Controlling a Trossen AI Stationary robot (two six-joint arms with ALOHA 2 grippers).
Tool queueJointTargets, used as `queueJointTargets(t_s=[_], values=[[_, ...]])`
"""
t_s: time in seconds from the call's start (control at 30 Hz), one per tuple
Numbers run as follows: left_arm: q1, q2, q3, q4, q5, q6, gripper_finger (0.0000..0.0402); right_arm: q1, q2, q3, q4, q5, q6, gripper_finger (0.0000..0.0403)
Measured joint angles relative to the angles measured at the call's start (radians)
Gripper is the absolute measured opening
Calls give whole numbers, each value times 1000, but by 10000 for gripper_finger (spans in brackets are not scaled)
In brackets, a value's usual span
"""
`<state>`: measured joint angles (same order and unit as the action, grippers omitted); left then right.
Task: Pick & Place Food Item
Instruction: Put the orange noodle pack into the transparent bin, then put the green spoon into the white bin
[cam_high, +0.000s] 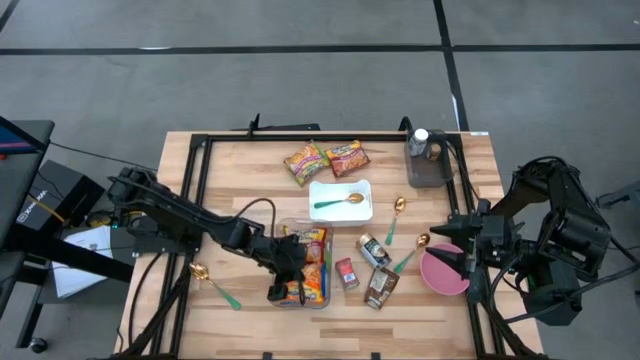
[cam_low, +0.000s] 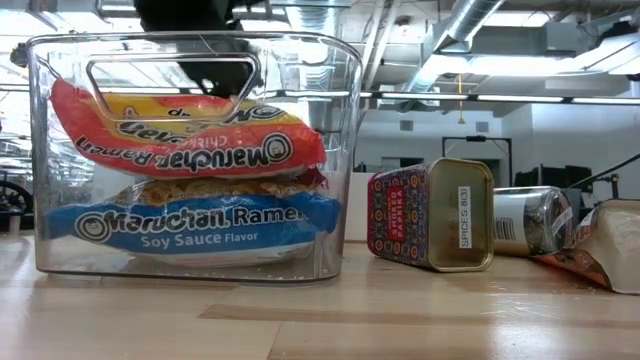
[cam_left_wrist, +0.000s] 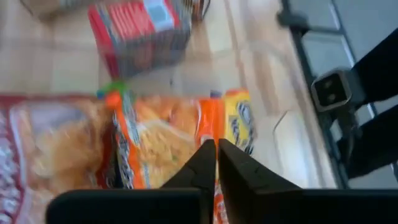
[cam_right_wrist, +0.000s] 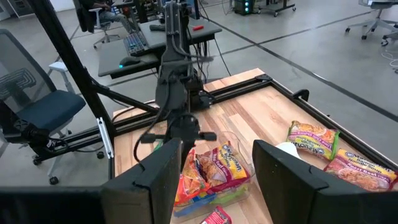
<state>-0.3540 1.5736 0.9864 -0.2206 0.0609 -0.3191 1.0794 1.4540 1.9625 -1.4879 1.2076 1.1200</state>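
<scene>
Overhead, low cam share bin (cam_high: 303, 262); wrist blurry, prob. close.

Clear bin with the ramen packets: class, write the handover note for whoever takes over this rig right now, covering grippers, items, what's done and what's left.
Left gripper: shut, empty, over the clear bin.
Right gripper: open, idle above the pink bowl.
Done: at least three ramen packets in the bin, chicken packet on top of soy sauce packet.
Left: two ramen packets at the table's far side.

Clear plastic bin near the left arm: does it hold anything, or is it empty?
Not empty. The clear plastic bin holds stacked ramen packets, including an orange-red one on a blue soy-sauce one.
</scene>
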Motion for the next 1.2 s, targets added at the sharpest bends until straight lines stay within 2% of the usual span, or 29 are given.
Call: queueJointTargets(t_s=[0.43, 0.83, 0.97, 1.07, 1.13, 1.2], values=[[0, 38, -1, -5, -17, -23, 1, 0, 0, 0, -16, 0, 3, 193], [0, -158, -1, 33, -38, -29, 1, 0, 0, 0, -20, -2, 7, 193], [-2, -234, -1, 101, -59, -27, 0, 0, 0, 0, -30, -3, 8, 193], [-20, -296, -1, 152, -129, -4, 0, 0, 0, 0, -64, -12, 46, 193], [-42, -341, -1, 158, -236, 17, 0, 0, 0, 0, -86, -31, 81, 193], [-70, -378, -1, 161, -384, 25, 0, 0, -1, -3, -85, -42, 81, 193]])
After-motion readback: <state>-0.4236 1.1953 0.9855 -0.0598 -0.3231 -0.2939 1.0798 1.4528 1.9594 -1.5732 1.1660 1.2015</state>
